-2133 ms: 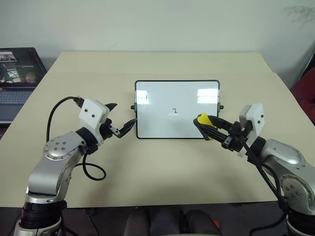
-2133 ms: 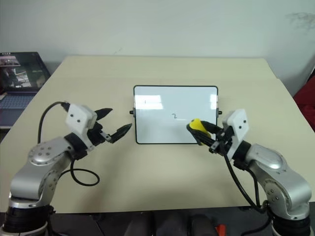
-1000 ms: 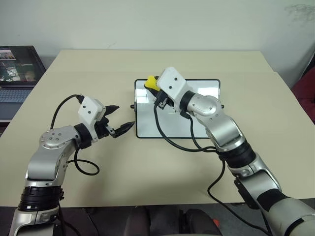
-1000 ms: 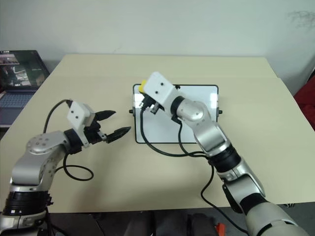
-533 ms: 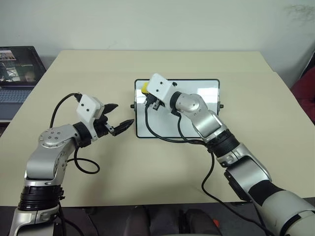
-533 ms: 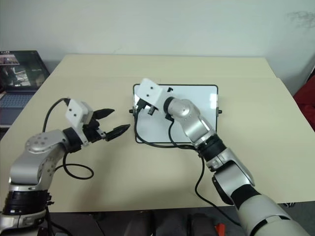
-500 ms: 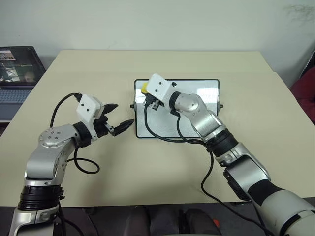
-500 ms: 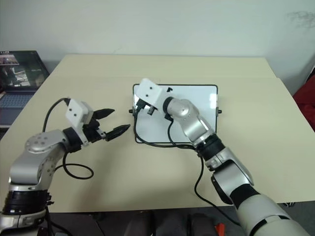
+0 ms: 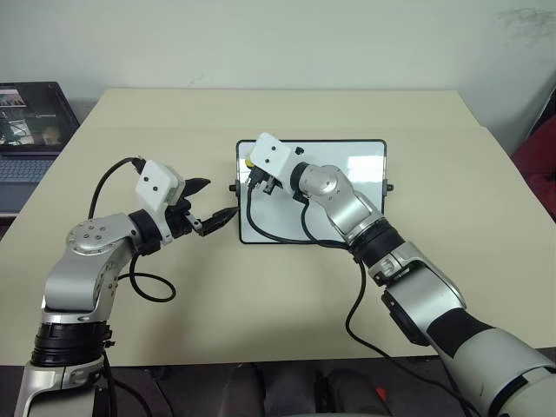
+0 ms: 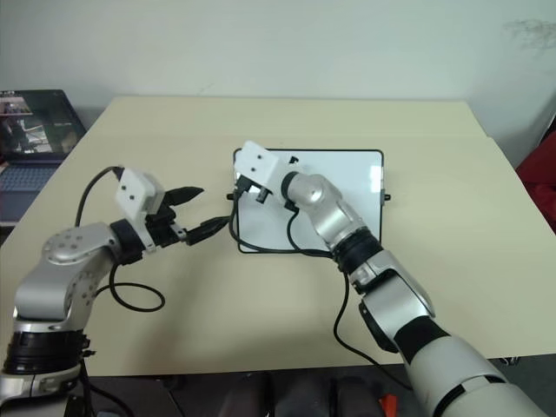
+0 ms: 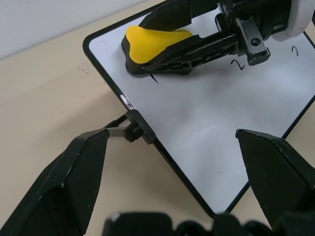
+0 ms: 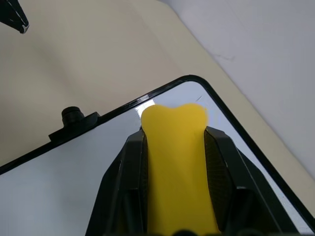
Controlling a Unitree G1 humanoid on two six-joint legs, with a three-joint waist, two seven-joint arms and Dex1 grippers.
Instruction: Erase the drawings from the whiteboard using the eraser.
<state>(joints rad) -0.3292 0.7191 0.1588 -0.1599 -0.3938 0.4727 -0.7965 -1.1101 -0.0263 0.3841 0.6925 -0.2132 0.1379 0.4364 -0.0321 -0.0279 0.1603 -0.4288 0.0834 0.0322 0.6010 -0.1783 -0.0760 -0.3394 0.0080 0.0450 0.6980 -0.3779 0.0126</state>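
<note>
Eraser: the yellow eraser (image 11: 155, 43) is clamped between the two black fingers of the right gripper (image 12: 176, 129), black underside down on the whiteboard (image 9: 347, 187), at the board's far corner on the robot's left.
Drawings: a short dark stroke (image 11: 154, 78) lies just beside the eraser's edge; a squiggle (image 11: 238, 64) and a small hook (image 11: 295, 50) sit further in toward the board's middle, both untouched.
Whiteboard: it lies flat near the middle of the tan table (image 9: 261, 295), with a small black knob (image 12: 72, 114) on its side edge nearest the left gripper.
Step in hand: judged to be the wipe of the corner stroke. To do it well, keep the eraser's black face flat on the board and draw it across the stroke, then carry on toward the middle marks.
Left gripper: the left gripper (image 9: 211, 217) stands with its fingers apart, holding nothing, one fingertip (image 11: 93, 135) just beside the side knob. Whether it touches the knob cannot be told.
Risk: the board could slide under the wipe if it is not steadied at that knob.
In the way: the right arm's black cable (image 9: 287, 230) loops over the near part of the board and might drag there.
Surroundings: an open laptop (image 9: 26, 130) stands beyond the table's edge, well apart from the whiteboard on the robot's left.
</note>
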